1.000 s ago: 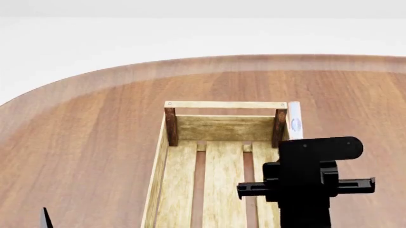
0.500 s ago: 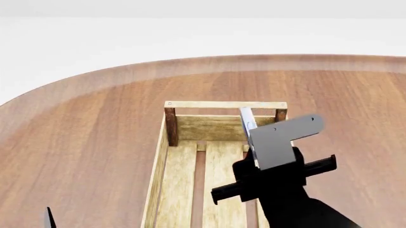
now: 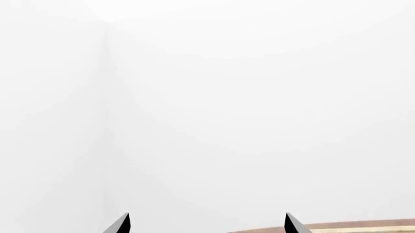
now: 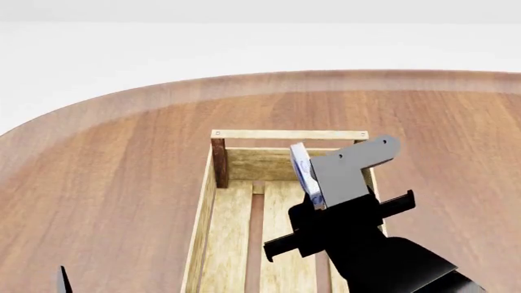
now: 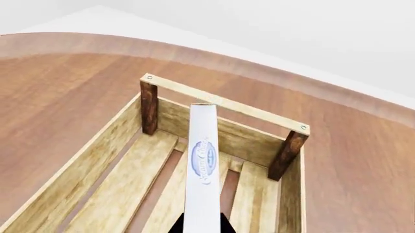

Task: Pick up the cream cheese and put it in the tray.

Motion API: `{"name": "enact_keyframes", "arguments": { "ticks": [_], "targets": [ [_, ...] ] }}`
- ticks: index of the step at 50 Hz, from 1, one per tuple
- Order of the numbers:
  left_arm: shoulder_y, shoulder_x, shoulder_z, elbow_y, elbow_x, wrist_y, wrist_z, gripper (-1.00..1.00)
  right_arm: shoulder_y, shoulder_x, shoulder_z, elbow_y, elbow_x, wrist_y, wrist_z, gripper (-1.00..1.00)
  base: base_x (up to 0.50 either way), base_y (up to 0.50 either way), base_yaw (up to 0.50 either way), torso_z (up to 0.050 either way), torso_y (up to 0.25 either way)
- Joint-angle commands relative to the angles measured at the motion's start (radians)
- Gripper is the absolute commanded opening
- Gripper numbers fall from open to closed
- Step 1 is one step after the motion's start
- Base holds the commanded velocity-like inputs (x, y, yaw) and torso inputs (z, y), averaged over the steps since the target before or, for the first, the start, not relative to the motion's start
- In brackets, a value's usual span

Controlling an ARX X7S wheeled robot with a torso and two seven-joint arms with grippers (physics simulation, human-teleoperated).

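- The right wrist view shows the cream cheese point(image 5: 203, 160) logo: blue oval on a thin white box, edge-on.
- Right gripper point(image 4: 313, 183) clamped on it above the tray point(image 4: 287, 134).
- Left gripper point(image 3: 206, 224) tips apart, holding nothing.

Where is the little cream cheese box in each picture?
Head view: the cream cheese is near the middle, held in the right gripper above the tray.
Right wrist view: it is the long white strip in the centre, over the tray's slats.
Left wrist view: not in it.
Shared landmark: the tray's far top rail.
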Motion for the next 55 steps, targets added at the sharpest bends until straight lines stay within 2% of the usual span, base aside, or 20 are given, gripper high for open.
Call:
{"name": "enact_keyframes", "arguments": {
  "ticks": [1,35,55],
  "targets": [
    [-0.001,0.000,-0.001,-0.002,0.000,-0.002,-0.001,1.00,0.029,-0.004,-0.018,0.015,-0.034,0.016,-0.013,-1.00,0.00,0.00,0.00,0.000,0.000],
    [0.017,0.006,-0.028,0.023,0.059,-0.005,-0.058,1.00,0.021,-0.015,-0.078,0.005,-0.067,0.018,-0.002,-1.00,0.00,0.00,0.00,0.000,0.001],
    [0.019,0.003,-0.022,0.010,0.077,0.035,-0.061,1.00,0.020,-0.018,-0.098,0.010,-0.078,0.012,-0.004,-1.00,0.00,0.00,0.00,0.000,-0.085]
  ]
}}
